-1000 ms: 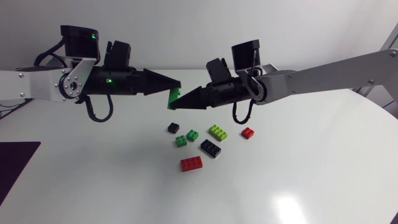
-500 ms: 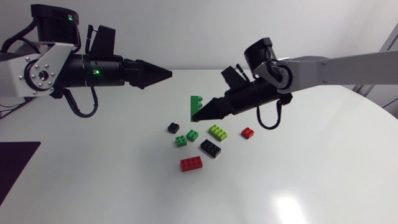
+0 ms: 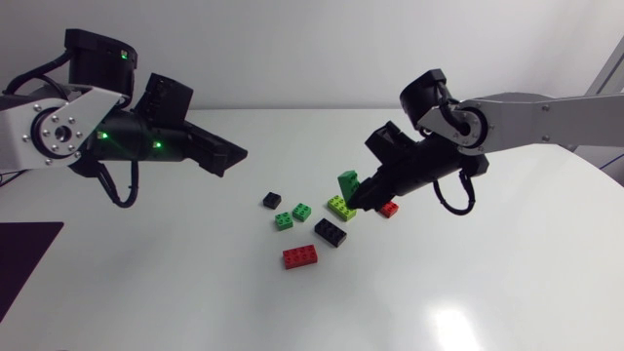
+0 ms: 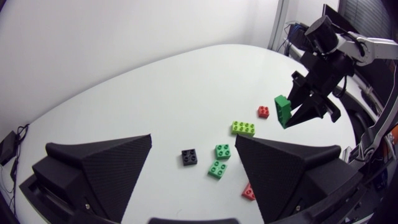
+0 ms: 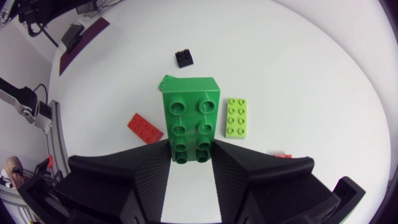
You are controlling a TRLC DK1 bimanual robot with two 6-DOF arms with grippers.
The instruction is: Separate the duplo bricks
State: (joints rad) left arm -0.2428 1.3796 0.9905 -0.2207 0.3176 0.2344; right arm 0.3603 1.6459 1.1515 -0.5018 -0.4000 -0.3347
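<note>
My right gripper (image 3: pixel 361 195) is shut on a dark green two-by-four duplo brick (image 3: pixel 347 182), which it holds tilted well above the table. From the right wrist the green brick (image 5: pixel 189 118) juts out ahead of the right gripper (image 5: pixel 189 158), studs toward the camera. My left gripper (image 3: pixel 234 156) hangs open and empty above the table, left of the loose bricks. The left wrist view shows the left gripper (image 4: pixel 193 140) with its broad fingers wide apart, and the green brick (image 4: pixel 282 111) far ahead in the other gripper.
Loose bricks lie mid-table: a small black one (image 3: pixel 270 200), two small green ones (image 3: pixel 283 221) (image 3: pixel 301 211), a black two-by-four (image 3: pixel 331 232), a red two-by-four (image 3: pixel 299 256) and a small red one (image 3: pixel 389 209). A purple mat (image 3: pixel 24 263) lies at the left edge.
The left gripper opened, let go of the green brick and drew back to the left. The right gripper carried the green brick down and right, still well above the loose bricks.
</note>
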